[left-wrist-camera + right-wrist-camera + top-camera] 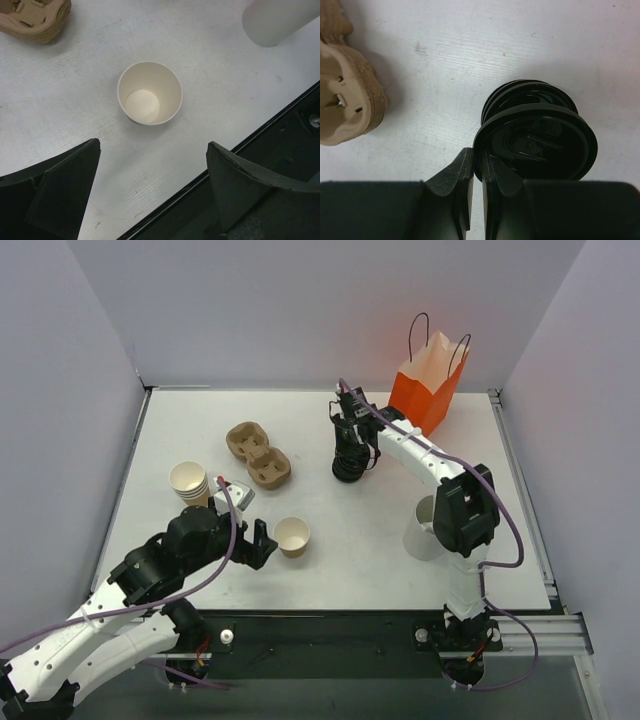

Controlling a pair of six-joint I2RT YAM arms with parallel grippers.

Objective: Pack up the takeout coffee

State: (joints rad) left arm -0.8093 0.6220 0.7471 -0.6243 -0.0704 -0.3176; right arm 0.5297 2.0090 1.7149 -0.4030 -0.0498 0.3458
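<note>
- Paper cup (150,93): upright on the worktop (350,540), mouth open, white inside, empty, no lid on it. It stands just ahead of the left jaws, in line with the gap between them but past their tips, touching neither.
- Left jaws: spread wide and released, nothing between them, well above the worktop.
- Black lid (540,142): top lid, its rim pinched at the tips of the right jaws, one finger outside the rim and one over the lid's face. The lid sits offset and slightly tilted over the stack of lids (512,92). Cannot tell whether it touches the lid beneath.
- Right jaws: clenched on that rim, pointing down at the stack.
- Cup carrier (258,454): brown moulded pulp, lying left of the right jaws, and beyond and to the left of the left jaws, apart from both.
- White cylinder cup (275,20): beyond and to the right of the left jaws, well apart from the paper cup.
- Stack of paper cups (189,483): beside the left arm, behind the left jaws.
- Orange bag (428,390): upright and open-topped, past the right jaws at the far side of the worktop, not touching them.
</note>
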